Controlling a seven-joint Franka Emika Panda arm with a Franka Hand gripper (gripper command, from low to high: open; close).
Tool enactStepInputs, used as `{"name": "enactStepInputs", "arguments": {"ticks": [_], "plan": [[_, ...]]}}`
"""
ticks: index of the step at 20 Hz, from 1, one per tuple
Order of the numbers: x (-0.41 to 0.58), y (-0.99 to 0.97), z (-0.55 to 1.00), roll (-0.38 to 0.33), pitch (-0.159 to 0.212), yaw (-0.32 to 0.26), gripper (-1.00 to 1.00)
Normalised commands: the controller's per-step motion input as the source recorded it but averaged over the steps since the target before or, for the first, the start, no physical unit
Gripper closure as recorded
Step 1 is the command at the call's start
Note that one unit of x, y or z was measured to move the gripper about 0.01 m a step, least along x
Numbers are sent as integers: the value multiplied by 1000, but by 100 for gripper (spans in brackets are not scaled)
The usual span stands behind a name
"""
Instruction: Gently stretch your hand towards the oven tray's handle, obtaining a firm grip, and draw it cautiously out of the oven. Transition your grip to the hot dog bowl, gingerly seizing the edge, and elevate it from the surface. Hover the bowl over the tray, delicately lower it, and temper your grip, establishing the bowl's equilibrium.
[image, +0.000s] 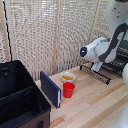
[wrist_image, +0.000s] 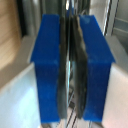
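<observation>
The oven tray (image: 100, 74), a dark wire rack, sticks out of the dark oven (image: 121, 59) at the exterior view's right. Its handle (image: 93, 74) is the front bar over the wooden surface (image: 95, 102). My gripper (image: 97, 67) reaches down onto the rack's front part. In the wrist view my gripper (wrist_image: 72, 75) has its blue fingers (wrist_image: 49, 70) almost together, with thin dark metal (wrist_image: 75, 107) pinched between the pads. The hot dog bowl (image: 68, 77), pale with orange food, stands on the table, apart from the gripper on the exterior view's left.
A red cup (image: 68, 90) stands just in front of the bowl. A blue panel (image: 50, 89) stands upright beside the cup, against a large open black fabric case (image: 20, 100). A pale woven screen (image: 45, 35) forms the back wall.
</observation>
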Motion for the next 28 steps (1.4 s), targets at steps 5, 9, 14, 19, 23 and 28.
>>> {"name": "enactStepInputs", "arguments": {"ticks": [5, 9, 14, 19, 23, 28], "plan": [[71, 457, -1, -20, 13, -28, -100], [21, 70, 21, -13, 15, -3, -100], [92, 12, 133, 16, -1, 44, -100], [127, 127, 359, 64, 8, -35, -100], [167, 222, 677, 72, 4, -94, -100], [174, 257, 724, 109, -4, -148, -100]]}}
